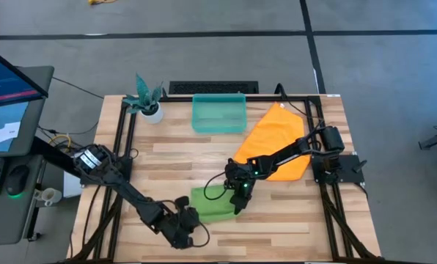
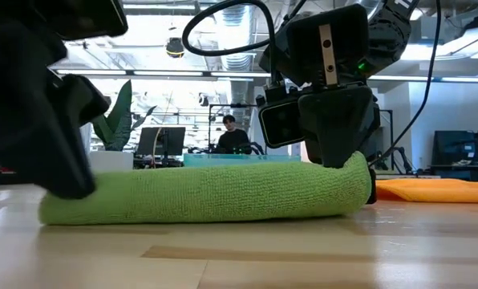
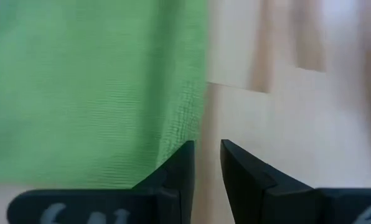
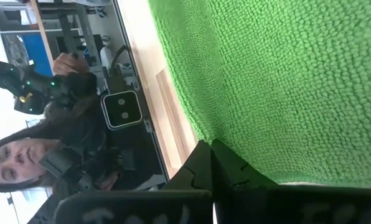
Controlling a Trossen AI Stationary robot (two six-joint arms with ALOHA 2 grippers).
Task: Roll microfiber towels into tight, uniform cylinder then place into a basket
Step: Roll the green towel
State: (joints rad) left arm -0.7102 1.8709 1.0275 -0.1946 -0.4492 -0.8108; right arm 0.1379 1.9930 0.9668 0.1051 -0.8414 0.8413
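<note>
Low view: green towel (image 2: pixel 207 193) lies folded on the tabletop (image 2: pixel 247 257), left hand (image 2: pixel 58 152) against one end, right hand (image 2: pixel 343 136) pressing on the other. Left wrist view adds what low view hides: left hand fingers slightly apart, nothing between them, towel edge (image 3: pixel 92 87) just beside one fingertip. Right wrist view: right hand (image 4: pixel 211 163) fingers closed together, touching green cloth (image 4: pixel 285 81); whether it pinches the cloth can't tell. High view: orange towel (image 1: pixel 277 139) spread flat beyond the right hand, basket (image 1: pixel 218 114) farther past it, well apart from both hands.
</note>
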